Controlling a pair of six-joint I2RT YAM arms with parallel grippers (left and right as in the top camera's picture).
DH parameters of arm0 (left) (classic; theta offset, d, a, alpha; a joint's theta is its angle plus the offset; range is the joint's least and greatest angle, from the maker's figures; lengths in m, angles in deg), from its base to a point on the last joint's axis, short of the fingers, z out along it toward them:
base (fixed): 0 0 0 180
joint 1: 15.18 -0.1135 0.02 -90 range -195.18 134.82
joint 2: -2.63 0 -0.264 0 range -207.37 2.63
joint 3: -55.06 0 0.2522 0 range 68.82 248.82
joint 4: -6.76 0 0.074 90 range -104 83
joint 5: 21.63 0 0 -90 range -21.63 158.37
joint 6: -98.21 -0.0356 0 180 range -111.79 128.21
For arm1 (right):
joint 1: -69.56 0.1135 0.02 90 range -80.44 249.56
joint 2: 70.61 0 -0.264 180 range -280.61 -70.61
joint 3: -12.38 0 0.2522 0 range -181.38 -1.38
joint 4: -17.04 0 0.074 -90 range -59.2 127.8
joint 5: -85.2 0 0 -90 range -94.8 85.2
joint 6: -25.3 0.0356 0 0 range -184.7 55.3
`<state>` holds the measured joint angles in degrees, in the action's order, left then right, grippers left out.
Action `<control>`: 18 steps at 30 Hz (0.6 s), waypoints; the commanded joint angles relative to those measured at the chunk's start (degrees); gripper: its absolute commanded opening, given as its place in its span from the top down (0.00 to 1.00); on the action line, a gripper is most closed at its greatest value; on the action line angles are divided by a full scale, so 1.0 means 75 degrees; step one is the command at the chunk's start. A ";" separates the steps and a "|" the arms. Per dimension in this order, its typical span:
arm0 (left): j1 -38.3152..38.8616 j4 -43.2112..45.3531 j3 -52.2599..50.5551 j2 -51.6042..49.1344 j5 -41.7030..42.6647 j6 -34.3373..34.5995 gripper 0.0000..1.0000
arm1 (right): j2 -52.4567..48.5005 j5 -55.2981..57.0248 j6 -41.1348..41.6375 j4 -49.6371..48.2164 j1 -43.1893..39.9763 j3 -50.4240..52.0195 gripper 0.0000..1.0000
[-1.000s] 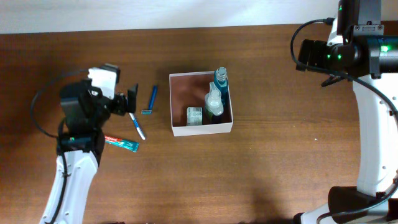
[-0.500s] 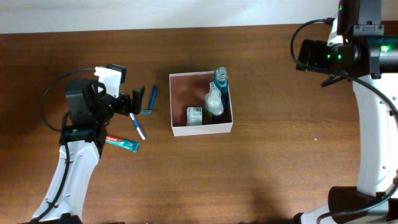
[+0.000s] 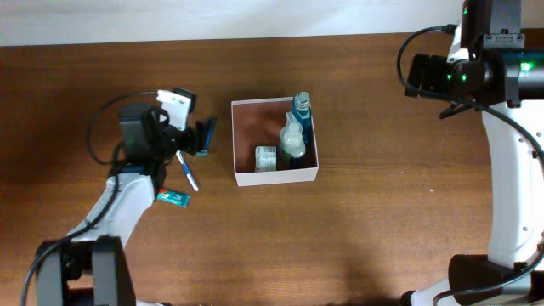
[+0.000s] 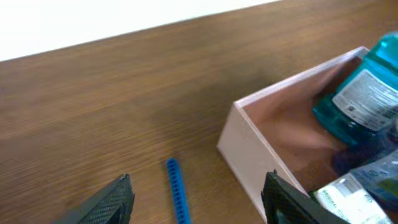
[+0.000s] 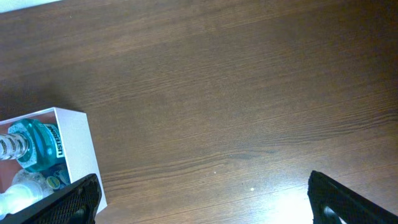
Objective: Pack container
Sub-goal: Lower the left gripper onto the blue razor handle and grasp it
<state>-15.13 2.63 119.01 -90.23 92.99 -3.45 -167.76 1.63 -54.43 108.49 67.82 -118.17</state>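
The container is a white-walled box with a reddish-brown inside, at the table's middle. In it lie a teal mouthwash bottle, a clear bottle and a small green-labelled item. My left gripper hovers just left of the container, over a blue razor. In the left wrist view the razor's blue handle lies between the open fingers, touching neither, with the container wall close on the right. My right gripper stands open high above bare wood, right of the container.
A blue-and-white toothbrush and a red-and-teal toothpaste tube lie on the table below the left gripper. The right arm's column stands at the far right edge.
My left arm has swung to the right, from beside the toothbrush to over the blue razor near the container. Its jaws stand narrower than before. The right arm has not moved.
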 commanded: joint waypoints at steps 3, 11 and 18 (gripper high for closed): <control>0.0551 0.0280 0.0087 -0.0376 -0.1011 0.0015 0.36 | -0.0012 0.0093 -0.0041 -0.0015 -0.0029 -0.0015 0.01; 0.0979 0.0251 0.0087 -0.0446 -0.2687 0.0469 0.41 | -0.0012 0.0096 -0.0041 -0.0015 -0.0029 -0.0015 0.01; 0.0979 0.0262 0.0087 -0.0536 -0.2664 0.1040 0.46 | -0.0012 0.0093 -0.0041 -0.0015 -0.0029 -0.0015 0.01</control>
<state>-7.81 4.42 119.01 -93.00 74.46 1.84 -167.76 1.63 -54.48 108.49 67.82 -118.17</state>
